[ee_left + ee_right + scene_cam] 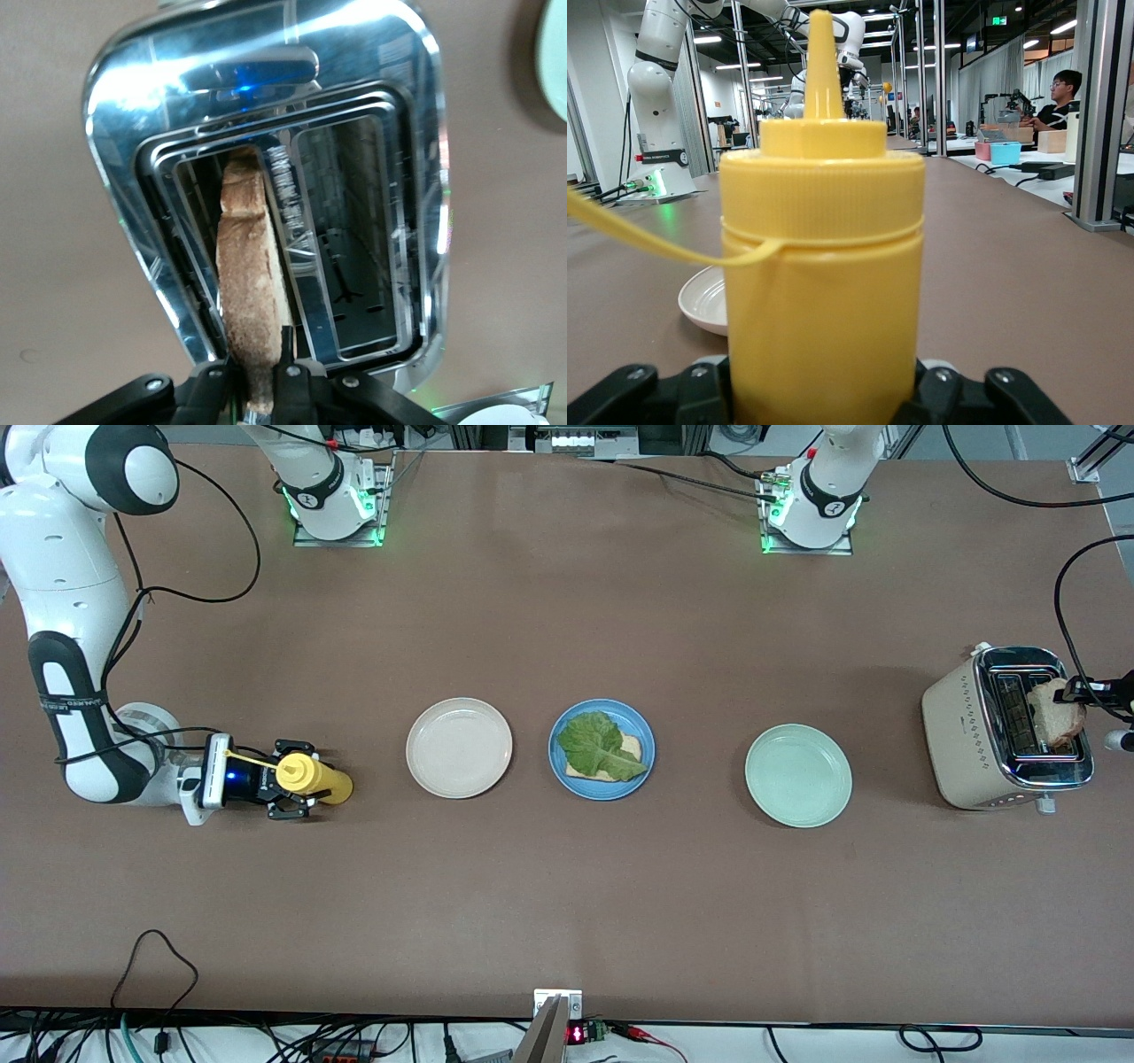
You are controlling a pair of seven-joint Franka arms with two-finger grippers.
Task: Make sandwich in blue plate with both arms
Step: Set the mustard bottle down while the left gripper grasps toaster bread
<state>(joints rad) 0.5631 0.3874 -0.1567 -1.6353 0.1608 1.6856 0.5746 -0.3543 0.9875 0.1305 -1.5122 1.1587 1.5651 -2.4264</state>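
Note:
The blue plate (pixel 604 792) lies mid-table with one bread slice (pixel 632 745) on it and a crinkly green lettuce leaf (pixel 601 746) on top. A second bread slice (pixel 1052 714) stands part-way out of a slot of the toaster (pixel 970 735) at the left arm's end. My left gripper (pixel 1070 691) is shut on its upper edge. In the left wrist view the fingers (pixel 291 372) pinch the slice (pixel 252 283) over the slot. My right gripper (pixel 291 781) is opening around an upright yellow squeeze bottle (pixel 312 776), which fills the right wrist view (pixel 824 266).
A cream-white plate (pixel 459 747) lies between the bottle and the blue plate; it also shows in the right wrist view (pixel 704 301). A pale mint-green plate (pixel 797 776) lies between the blue plate and the toaster. The toaster's chrome top (pixel 266 88) has a second, empty slot (pixel 354 239).

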